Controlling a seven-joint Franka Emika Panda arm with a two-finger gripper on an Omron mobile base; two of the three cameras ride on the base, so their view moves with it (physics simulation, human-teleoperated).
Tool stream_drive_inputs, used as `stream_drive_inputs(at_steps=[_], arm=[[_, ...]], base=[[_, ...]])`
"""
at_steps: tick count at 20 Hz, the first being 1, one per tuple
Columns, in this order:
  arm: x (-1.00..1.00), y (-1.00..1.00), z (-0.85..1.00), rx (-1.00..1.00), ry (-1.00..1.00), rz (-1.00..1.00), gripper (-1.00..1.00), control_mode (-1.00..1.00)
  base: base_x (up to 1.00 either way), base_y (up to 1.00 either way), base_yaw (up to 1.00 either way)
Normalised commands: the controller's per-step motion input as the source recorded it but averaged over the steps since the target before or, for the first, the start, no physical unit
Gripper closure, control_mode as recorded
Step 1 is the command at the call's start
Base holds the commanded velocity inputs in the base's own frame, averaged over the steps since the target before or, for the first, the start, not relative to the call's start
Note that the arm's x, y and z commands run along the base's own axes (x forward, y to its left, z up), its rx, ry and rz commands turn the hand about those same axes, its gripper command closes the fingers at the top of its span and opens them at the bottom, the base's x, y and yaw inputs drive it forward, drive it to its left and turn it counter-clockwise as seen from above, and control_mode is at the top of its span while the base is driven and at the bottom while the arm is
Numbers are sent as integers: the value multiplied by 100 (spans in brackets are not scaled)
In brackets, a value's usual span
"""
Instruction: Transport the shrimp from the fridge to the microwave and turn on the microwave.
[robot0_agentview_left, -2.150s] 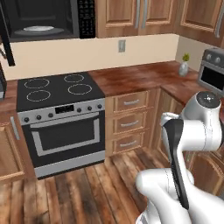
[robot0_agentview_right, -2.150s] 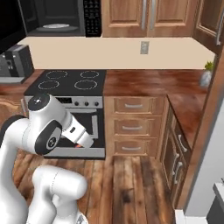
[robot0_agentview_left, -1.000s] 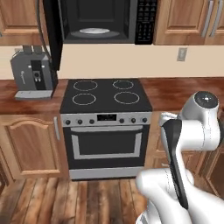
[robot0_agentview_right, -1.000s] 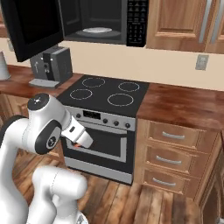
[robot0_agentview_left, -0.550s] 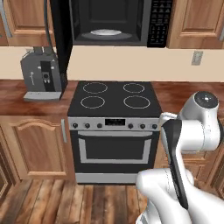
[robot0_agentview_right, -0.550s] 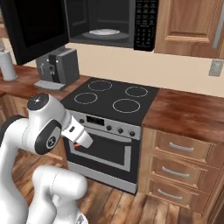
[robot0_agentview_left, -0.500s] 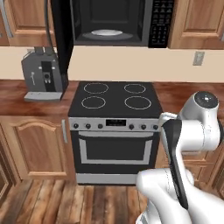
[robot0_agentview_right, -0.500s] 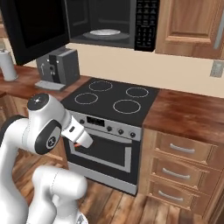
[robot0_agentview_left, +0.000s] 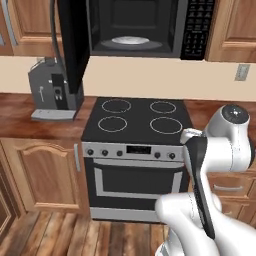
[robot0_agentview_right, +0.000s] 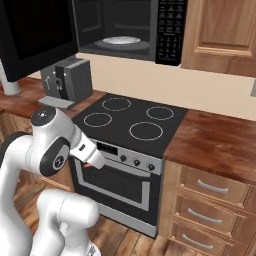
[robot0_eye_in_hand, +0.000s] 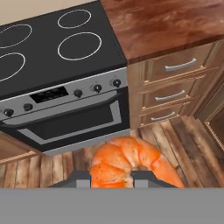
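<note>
Base views flank arm, both facing stove (robot0_agentview_left: 135, 120); hand view looks down

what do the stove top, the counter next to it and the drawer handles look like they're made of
Stove top: smooth black glass or ceramic by its look, flat with thin white burner rings. Counter: reddish-brown polished wood, judging by grain streaks and soft sheen, though it could be laminate. Drawer handles: brushed metal, probably, being pale grey curved bars with highlights.

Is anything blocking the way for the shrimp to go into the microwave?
Nothing visible does. The gripper holds the shrimp low, in front of the stove. Above the stove, the microwave has its door swung wide open, with a bare plate inside.
</note>
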Motion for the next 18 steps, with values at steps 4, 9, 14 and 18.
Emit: stream_drive_inputs(at_steps=[4, 9, 14, 18], arm=[[0, 0, 0, 0, 0, 0, 100, 100], [0, 0, 0, 0, 0, 0, 100, 100], [0, 0, 0, 0, 0, 0, 100, 100], [0, 0, 0, 0, 0, 0, 100, 100]], base=[[47, 17, 7], [42, 28, 2], [46, 32, 0], [48, 27, 0]])
